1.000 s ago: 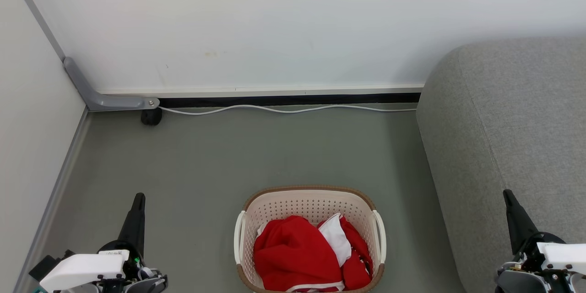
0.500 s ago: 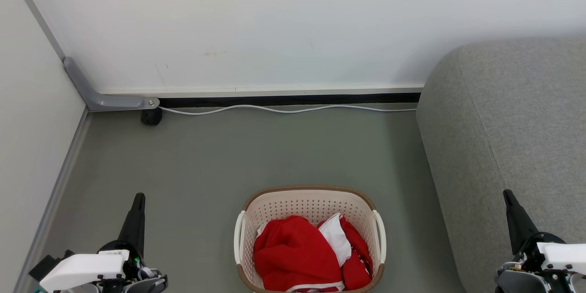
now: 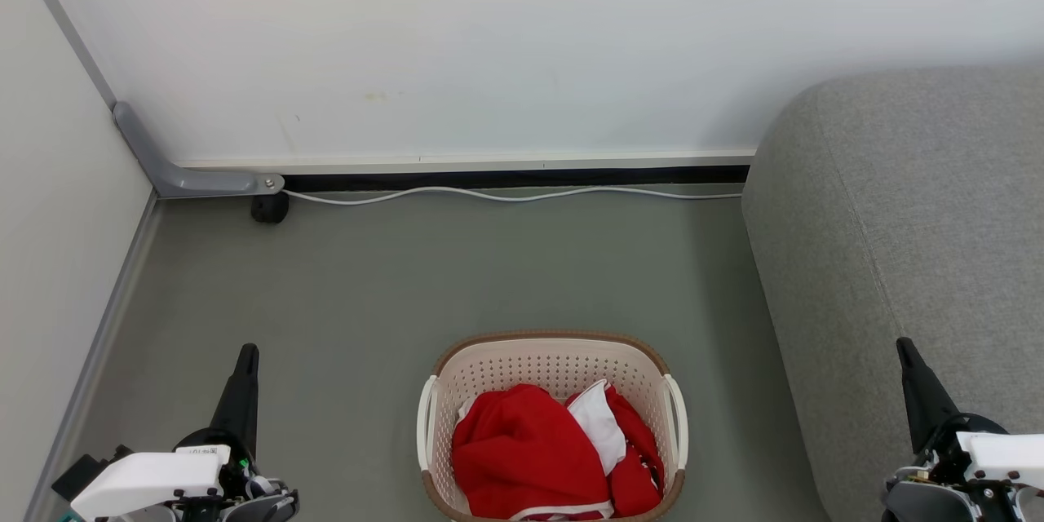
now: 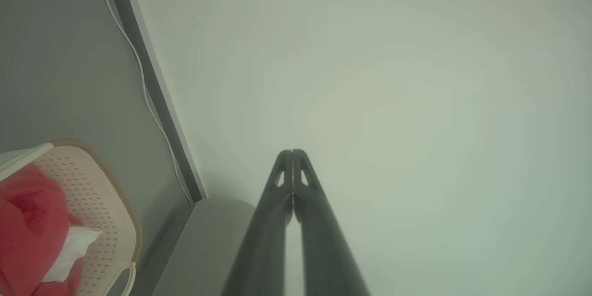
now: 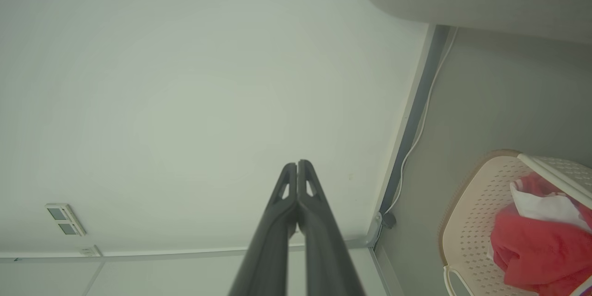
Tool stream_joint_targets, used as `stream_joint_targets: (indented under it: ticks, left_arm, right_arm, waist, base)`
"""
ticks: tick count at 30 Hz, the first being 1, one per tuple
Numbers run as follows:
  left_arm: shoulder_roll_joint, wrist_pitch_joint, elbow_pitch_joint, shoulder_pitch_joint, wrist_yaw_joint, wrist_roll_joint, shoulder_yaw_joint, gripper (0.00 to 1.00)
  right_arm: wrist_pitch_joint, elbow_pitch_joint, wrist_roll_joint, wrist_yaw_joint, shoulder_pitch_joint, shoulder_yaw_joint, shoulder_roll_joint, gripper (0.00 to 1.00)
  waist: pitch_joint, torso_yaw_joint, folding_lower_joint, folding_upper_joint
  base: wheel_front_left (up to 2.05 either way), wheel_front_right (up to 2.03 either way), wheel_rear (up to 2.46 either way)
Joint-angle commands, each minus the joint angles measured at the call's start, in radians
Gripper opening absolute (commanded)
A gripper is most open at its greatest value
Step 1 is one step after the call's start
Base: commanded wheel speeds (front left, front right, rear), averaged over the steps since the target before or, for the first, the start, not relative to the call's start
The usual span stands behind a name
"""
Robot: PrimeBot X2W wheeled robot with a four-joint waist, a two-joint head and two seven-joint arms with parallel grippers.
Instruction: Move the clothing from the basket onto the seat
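Clothing (image 3: 522, 453), red and white, lies heaped in the basket (image 3: 555, 355) on the floor (image 3: 408, 277), left of the seat (image 3: 913, 220). Left gripper (image 3: 247, 351) and right gripper (image 3: 902, 343) hover near, both clenched on nothing.

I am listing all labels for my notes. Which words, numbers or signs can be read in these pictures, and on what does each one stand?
No text can be read in any of the views.
small white sticker on the left wrist housing: dark marks, too small to read.
wall plate: no legible marking.
clothing, basket, seat: no print visible.
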Motion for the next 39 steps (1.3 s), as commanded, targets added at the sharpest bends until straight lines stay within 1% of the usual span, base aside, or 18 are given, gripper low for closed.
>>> stream_joint_targets:
  ticks: [1,39]
  left_arm:
    - [0.018,0.003,-0.029,-0.054,-0.008,-0.005,0.033,0.00]
    - [0.018,0.003,-0.029,-0.054,-0.008,-0.005,0.033,0.00]
  right_arm:
    - [0.008,-0.031,0.011,0.004,-0.037,0.017,-0.010,0.00]
    - [0.008,-0.031,0.011,0.004,-0.037,0.017,-0.010,0.00]
  waist:
    - [0.000,0.000,0.0000,0.0000]
    - [0.000,0.000,0.0000,0.0000]
  base:
    - [0.00,0.00,0.00]
    - [0.00,0.00,0.00]
